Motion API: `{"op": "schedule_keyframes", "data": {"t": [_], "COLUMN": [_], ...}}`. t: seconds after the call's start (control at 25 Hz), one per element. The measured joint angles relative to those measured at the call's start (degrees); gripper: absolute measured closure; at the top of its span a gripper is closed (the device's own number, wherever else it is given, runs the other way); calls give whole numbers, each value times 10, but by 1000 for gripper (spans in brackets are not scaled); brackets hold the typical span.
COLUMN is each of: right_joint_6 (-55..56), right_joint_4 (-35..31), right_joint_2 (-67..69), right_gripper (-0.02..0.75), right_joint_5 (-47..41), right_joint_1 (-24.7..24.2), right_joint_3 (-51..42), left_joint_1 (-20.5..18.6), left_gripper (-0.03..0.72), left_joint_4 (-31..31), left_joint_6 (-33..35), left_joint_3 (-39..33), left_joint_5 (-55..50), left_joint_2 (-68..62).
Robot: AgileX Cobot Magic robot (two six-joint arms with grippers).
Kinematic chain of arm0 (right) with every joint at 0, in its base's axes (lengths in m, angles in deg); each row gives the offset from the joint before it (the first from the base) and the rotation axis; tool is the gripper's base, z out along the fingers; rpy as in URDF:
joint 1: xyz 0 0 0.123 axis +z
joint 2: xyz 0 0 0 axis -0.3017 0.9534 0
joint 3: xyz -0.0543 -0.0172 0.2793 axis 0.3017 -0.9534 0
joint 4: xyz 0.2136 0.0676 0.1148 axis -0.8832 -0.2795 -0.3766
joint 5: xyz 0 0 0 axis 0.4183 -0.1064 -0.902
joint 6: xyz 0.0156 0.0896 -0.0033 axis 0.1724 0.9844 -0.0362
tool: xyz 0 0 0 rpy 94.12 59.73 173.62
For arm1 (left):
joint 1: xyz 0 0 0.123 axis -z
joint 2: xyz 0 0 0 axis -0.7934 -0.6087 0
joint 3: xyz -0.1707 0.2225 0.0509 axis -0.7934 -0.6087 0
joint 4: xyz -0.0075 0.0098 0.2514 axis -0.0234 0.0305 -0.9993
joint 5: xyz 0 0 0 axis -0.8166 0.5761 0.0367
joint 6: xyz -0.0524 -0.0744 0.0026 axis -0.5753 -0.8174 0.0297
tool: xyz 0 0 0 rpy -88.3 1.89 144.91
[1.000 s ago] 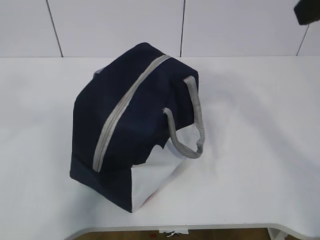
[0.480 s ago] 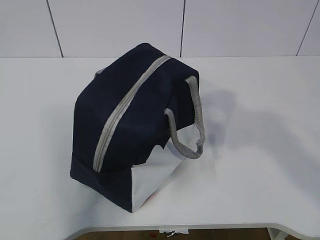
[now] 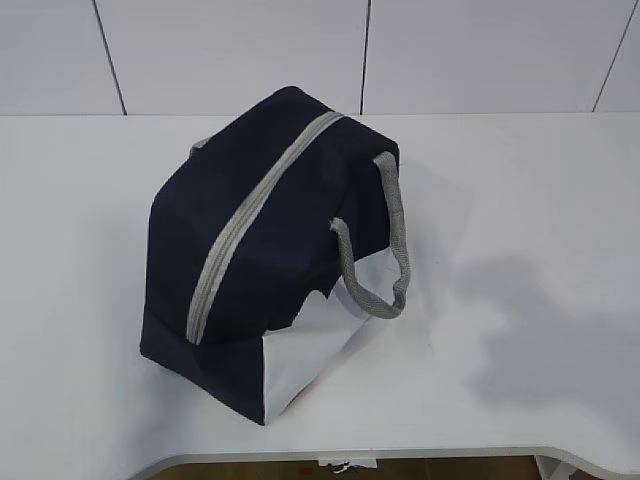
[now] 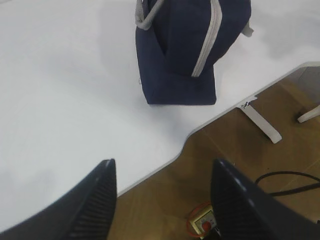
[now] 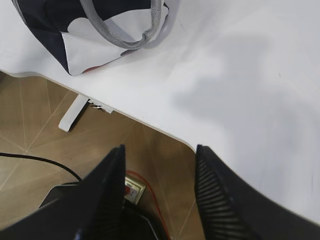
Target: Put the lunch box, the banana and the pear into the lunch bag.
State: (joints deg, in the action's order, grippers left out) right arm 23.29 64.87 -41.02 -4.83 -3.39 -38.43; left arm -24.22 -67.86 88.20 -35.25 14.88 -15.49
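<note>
Lunch bag (image 3: 265, 255) zipped near counter's (image 3: 520, 200) front edge, both end effectors (image 4: 162, 200) (image 5: 160, 192) released, empty, pulled back.

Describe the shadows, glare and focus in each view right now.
Exterior view: even light, sharp; a soft grey shadow lies on the white table right of the navy-blue fabric lunch bag. Left wrist view: the bag is crisp, the open left gripper close and soft, mild glare on the table. Right wrist view: a broad shadow crosses the table; the open right gripper looks blurred.
</note>
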Motion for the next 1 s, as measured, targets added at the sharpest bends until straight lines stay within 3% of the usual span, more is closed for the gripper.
{"op": "schedule_keyframes", "data": {"t": [0.2,0.36,0.4,0.56,1.0], "right_joint_6": [-3,-4,-4,-4,64], "right_joint_4": [1,2,2,4,81], "right_joint_2": [-83,-151,-172,-232,-306], "right_gripper": [375,376,376,375,375], "right_joint_5": [37,52,55,62,48], "right_joint_1": [0,0,0,0,0], "right_joint_3": [-74,-129,-143,-187,-205], "left_joint_1": [0,0,0,0,0], "left_gripper": [235,235,235,235,255], "left_joint_4": [-2,-2,-5,-17,-43], "left_joint_6": [0,0,0,0,0], "left_joint_3": [-80,-80,-145,-183,-199], "left_joint_5": [0,25,42,66,88], "left_joint_2": [75,124,142,175,175]}}
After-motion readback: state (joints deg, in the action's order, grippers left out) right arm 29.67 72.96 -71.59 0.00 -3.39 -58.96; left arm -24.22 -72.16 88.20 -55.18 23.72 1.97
